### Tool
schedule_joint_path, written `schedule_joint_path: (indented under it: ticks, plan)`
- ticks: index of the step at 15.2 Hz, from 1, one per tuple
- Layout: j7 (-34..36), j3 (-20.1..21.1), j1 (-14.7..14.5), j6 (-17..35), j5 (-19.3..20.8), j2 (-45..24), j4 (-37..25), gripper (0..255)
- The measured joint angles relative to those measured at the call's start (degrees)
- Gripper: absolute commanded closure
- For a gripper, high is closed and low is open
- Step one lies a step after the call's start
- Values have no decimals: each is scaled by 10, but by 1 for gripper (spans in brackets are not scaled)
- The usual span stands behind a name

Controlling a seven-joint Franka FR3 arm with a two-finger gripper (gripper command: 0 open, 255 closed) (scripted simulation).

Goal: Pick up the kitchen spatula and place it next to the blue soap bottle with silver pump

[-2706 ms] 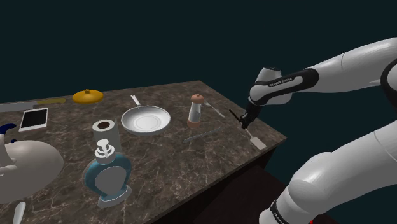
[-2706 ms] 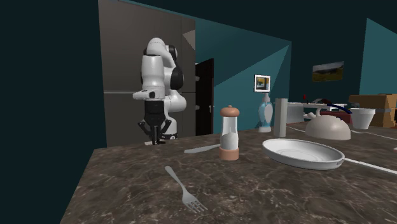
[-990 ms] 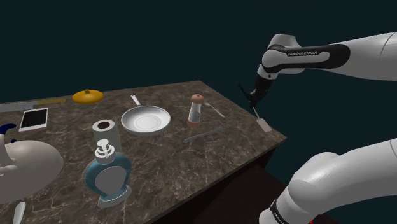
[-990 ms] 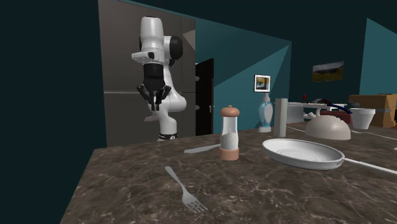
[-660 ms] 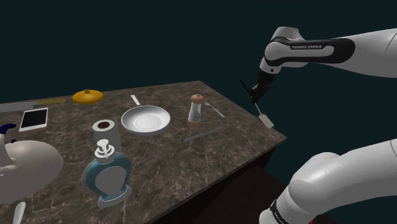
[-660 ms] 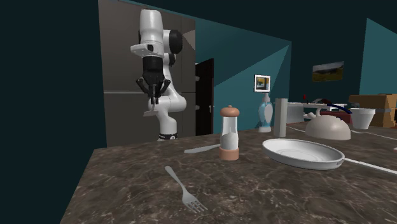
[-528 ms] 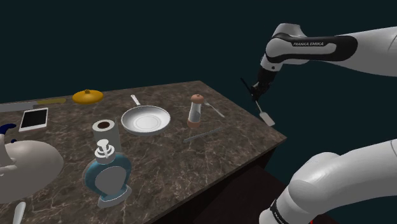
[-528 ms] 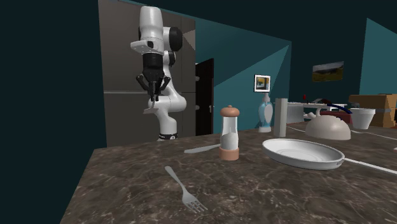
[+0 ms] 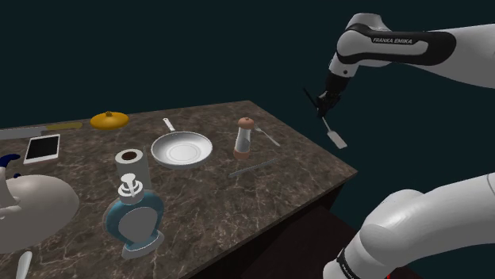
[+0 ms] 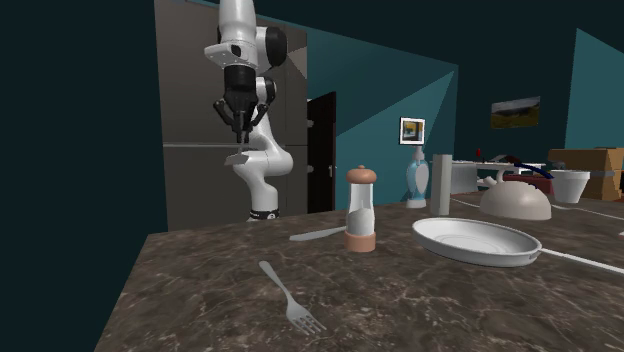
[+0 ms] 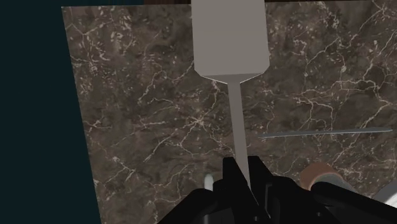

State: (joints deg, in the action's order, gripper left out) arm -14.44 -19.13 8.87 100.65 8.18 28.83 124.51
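Spatula (image 9: 334, 133) is hanging in the air, clear of the desk (image 9: 206, 208), off its right-hand corner in the shoulder view. Pincer (image 9: 324, 108) is clenching the thin handle end. In the wrist view both black fingers (image 11: 230, 173) are pressing the grey handle between them. Long axis is running straight out from the pincer, flat blade at the low end, slanting toward the shoulder view's right. Blade is probably sitting above the desk's rim rather than past it; hard to fix.

Blue soap bottle (image 9: 135, 220) is standing at the near left of the desk, well apart from the pincer, just beside a paper roll (image 9: 129, 162). Pepper mill (image 9: 245, 136), knife (image 9: 254, 168) and pan (image 9: 182, 149) are lying between.

Judgement: the carry is calling for a long sweep leftward and nearer, high enough for the dangling blade to clear the mill.
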Motion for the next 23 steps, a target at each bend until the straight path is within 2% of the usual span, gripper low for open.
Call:
schedule_joint_path:
  ticks: [13, 23]
  plan:
    - [-7, 5, -6, -95, -9, -21, -116, 255]
    - [122, 112, -34, -110, -40, 43, -58, 255]
